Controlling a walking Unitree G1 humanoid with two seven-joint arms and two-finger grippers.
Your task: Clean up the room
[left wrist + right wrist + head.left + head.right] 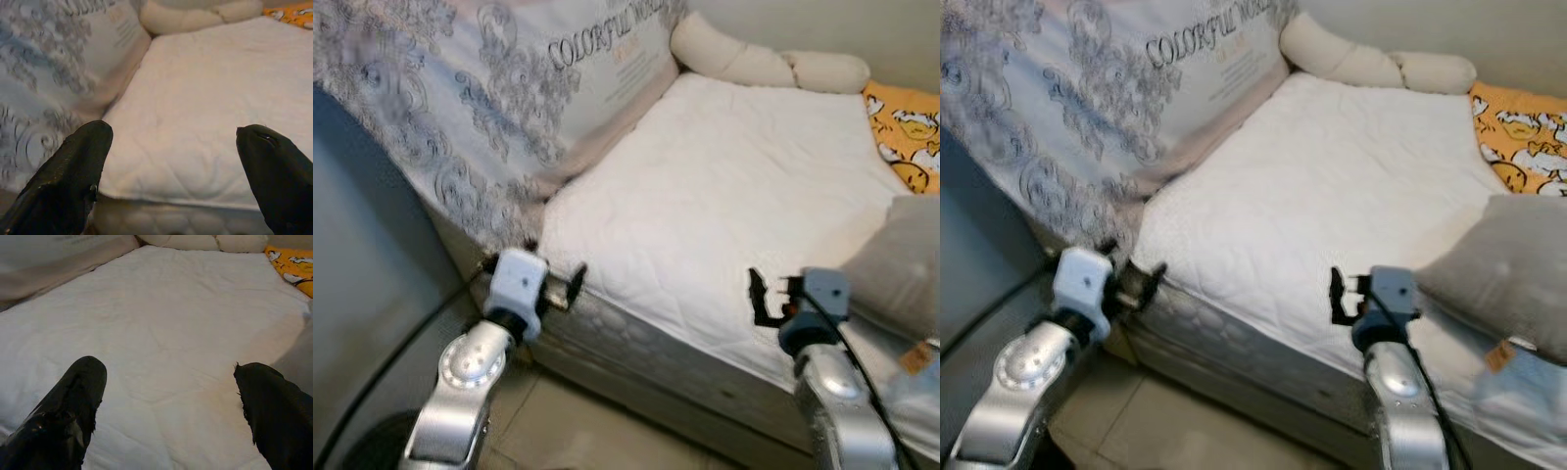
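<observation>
A bed with a white quilted mattress (pixel 724 196) lies in front of me. My left gripper (pixel 565 286) hovers at the bed's near left corner, open and holding nothing; in the left wrist view its fingers (pixel 73 171) frame the mattress edge. My right gripper (pixel 760 296) is over the near edge of the mattress, also open and empty, its fingertips (pixel 73 396) spread wide above the white cover. A grey pillow (pixel 901 264) lies just to the right of the right gripper.
A grey-patterned printed cover (pixel 460 98) is piled along the bed's left side. A long cream pillow (pixel 754 64) lies at the far end. An orange cartoon blanket (pixel 906 122) sits at the far right. Tiled floor (pixel 568 421) and a black cable (pixel 391 362) are below.
</observation>
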